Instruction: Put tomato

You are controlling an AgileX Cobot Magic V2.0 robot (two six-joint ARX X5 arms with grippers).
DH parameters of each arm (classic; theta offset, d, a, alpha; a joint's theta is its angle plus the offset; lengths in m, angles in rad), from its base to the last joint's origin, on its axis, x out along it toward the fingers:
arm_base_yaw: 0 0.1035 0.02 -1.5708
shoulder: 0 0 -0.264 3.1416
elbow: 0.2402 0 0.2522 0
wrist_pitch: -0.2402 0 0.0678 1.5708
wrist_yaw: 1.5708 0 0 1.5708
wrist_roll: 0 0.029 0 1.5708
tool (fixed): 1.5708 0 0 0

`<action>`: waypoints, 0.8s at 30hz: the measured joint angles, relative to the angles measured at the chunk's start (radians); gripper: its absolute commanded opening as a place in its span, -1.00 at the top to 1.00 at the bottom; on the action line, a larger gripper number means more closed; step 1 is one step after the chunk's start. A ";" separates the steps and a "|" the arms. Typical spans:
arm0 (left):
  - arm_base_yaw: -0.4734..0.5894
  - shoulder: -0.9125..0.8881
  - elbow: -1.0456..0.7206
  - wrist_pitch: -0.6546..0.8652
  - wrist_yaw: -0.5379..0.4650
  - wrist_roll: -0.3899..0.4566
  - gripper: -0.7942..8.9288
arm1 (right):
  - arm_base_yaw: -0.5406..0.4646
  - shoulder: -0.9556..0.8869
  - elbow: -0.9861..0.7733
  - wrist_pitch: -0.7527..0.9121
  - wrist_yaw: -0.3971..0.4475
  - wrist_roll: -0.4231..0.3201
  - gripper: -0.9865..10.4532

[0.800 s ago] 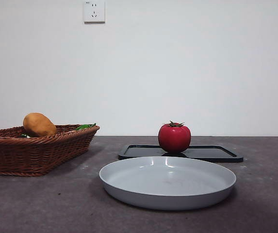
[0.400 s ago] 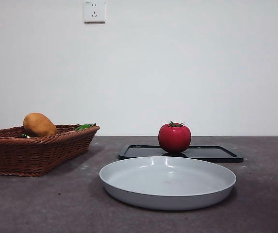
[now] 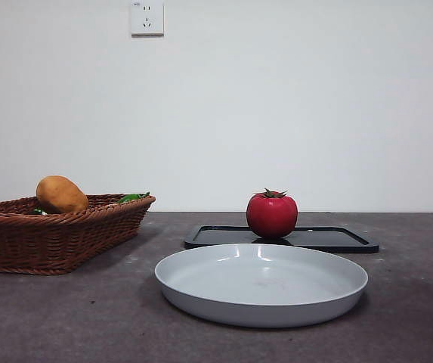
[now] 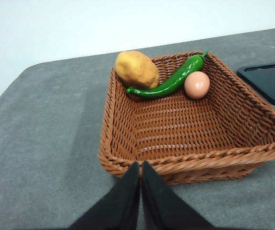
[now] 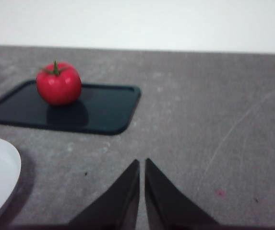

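Change since earlier frames: nothing has shifted in the front view; tomato, tray, plate and basket lie exactly as they did a second ago, and no arm enters that view.
Tomato [image 3: 271, 215]: round, glossy red, green stem upward; it stands upright on the black tray [image 3: 337, 239], toward the tray's left half as the front view shows it. Seen also in the right wrist view [image 5: 58, 83], casting a dark reflection on the tray [image 5: 103, 108].
Grey plate [image 3: 261, 283]: shallow, round, nothing in it; it rests on the table in front of the tray, apart from it. Its rim shows at the edge of the right wrist view [image 5: 0, 177].
Wicker basket [image 3: 50, 242]: on the left of the table, well apart from the tomato. The left wrist view shows its contents gathered along one wall [image 4: 195, 158]: a brown potato [image 4: 136, 69], a green pepper [image 4: 168, 84] leaning against the potato, and a pale egg [image 4: 197, 85] touching the pepper.
Left gripper [image 4: 140, 167]: jaws pressed together, holding nothing; it hovers just outside the basket's nearest rim.
Right gripper [image 5: 142, 165]: jaws closed, holding nothing; it hangs over bare table [image 5: 214, 120], apart from the tray and the tomato.
Wall: white, with a socket [image 3: 146, 17] high up.
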 measured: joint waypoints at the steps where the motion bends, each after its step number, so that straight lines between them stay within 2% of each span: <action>1: 0.000 0.000 0.000 0.000 0.000 0.000 0.82 | 0.000 0.000 0.000 -0.003 0.000 0.003 0.81; 24: 0.000 0.000 0.000 0.000 0.000 0.000 0.82 | 0.000 0.000 0.000 0.000 -0.001 0.010 0.81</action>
